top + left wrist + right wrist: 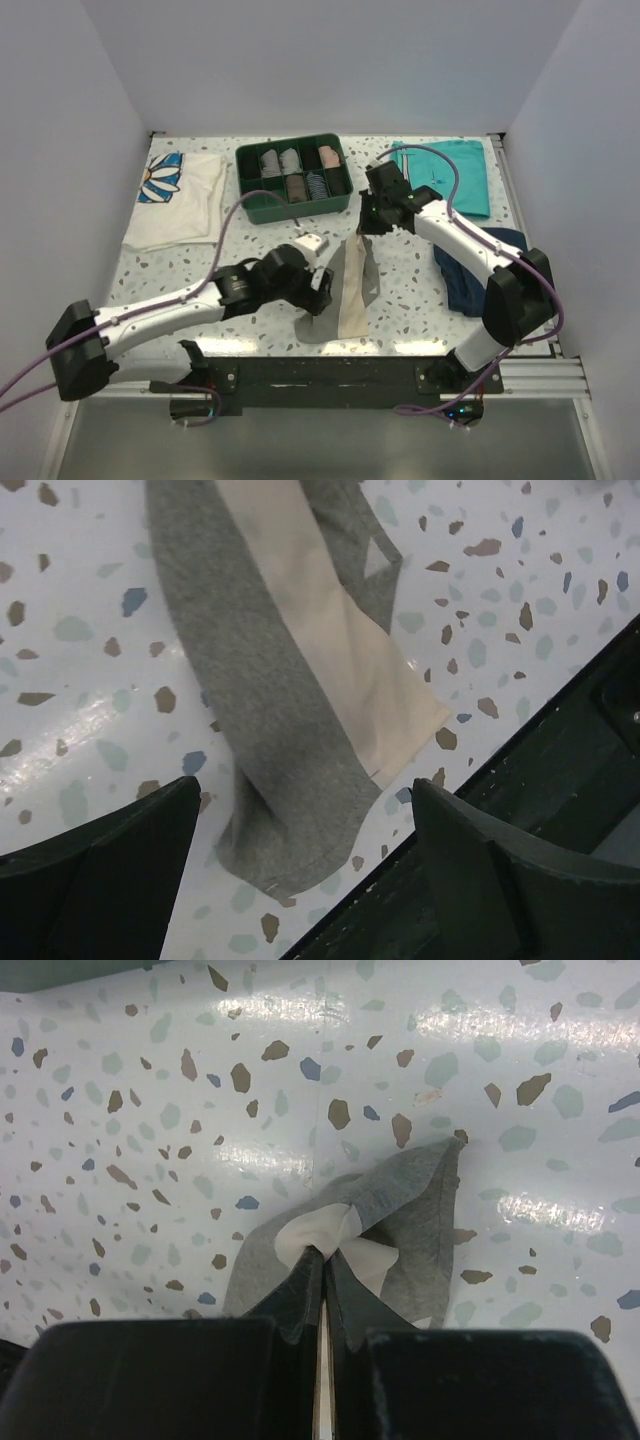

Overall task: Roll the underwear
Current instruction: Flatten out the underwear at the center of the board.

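Observation:
The underwear (352, 288) is a grey cloth with a beige band, stretched lengthwise on the speckled table between the arms. My right gripper (366, 222) is shut on its far end; in the right wrist view the closed fingertips (326, 1256) pinch bunched beige and grey cloth (400, 1215). My left gripper (322, 290) is open over the near end. In the left wrist view the grey near corner (290, 810) lies on the table between the spread fingers (480, 870), untouched.
A green divided bin (294, 178) with rolled garments stands at the back centre. A white printed shirt (180, 198) lies back left, teal shorts (450, 172) back right, a navy garment (480, 268) at the right. The black table rail (560, 750) runs close to the underwear's near end.

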You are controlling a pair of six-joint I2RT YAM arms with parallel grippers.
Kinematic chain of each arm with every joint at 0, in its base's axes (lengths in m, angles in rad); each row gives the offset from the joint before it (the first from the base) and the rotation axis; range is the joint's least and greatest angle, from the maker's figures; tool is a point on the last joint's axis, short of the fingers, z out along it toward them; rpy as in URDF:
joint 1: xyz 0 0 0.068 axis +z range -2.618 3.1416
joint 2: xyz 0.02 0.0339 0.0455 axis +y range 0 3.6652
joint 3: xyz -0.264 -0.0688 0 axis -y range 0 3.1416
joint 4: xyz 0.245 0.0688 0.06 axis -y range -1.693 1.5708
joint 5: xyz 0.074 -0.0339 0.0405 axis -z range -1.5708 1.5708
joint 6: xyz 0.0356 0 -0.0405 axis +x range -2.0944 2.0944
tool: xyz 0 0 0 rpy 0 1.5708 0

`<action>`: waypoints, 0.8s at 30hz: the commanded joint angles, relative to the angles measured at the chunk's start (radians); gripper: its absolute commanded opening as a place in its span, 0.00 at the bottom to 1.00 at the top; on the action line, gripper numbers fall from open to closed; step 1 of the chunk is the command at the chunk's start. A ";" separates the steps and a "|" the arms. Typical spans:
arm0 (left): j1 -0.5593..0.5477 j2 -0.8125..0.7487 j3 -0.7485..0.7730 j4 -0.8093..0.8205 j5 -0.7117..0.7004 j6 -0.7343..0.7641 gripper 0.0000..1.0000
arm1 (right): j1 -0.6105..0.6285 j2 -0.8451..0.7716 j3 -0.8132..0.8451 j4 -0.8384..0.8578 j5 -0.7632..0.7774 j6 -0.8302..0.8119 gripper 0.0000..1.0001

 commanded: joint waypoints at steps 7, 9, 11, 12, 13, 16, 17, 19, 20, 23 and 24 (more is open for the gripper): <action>-0.234 0.327 0.237 0.007 -0.249 0.016 0.91 | -0.026 -0.015 -0.030 0.042 -0.060 -0.028 0.00; -0.247 0.364 0.266 0.018 -0.242 0.025 0.89 | -0.037 -0.019 -0.035 0.039 -0.068 -0.028 0.00; -0.261 0.405 0.282 0.031 -0.237 0.039 0.87 | -0.045 -0.025 -0.041 0.041 -0.075 -0.028 0.00; -0.266 0.413 0.280 0.040 -0.229 0.048 0.86 | -0.052 -0.026 -0.042 0.039 -0.081 -0.028 0.00; -0.272 0.423 0.279 0.053 -0.217 0.066 0.84 | -0.057 -0.026 -0.044 0.041 -0.088 -0.026 0.00; -0.290 0.433 0.254 0.100 -0.167 0.100 0.76 | -0.072 -0.026 -0.044 0.039 -0.107 -0.029 0.00; -0.296 0.437 0.243 0.120 -0.141 0.108 0.75 | -0.077 -0.025 -0.042 0.038 -0.111 -0.031 0.00; -0.301 0.448 0.234 0.137 -0.114 0.128 0.69 | -0.088 -0.023 -0.042 0.035 -0.118 -0.034 0.00; -0.306 0.454 0.229 0.149 -0.094 0.133 0.68 | -0.092 -0.023 -0.044 0.036 -0.120 -0.032 0.00; -0.319 0.479 0.231 0.178 -0.058 0.156 0.63 | -0.097 -0.022 -0.046 0.036 -0.124 -0.034 0.00; -0.326 0.485 0.234 0.183 -0.050 0.160 0.62 | -0.100 -0.020 -0.049 0.036 -0.126 -0.034 0.01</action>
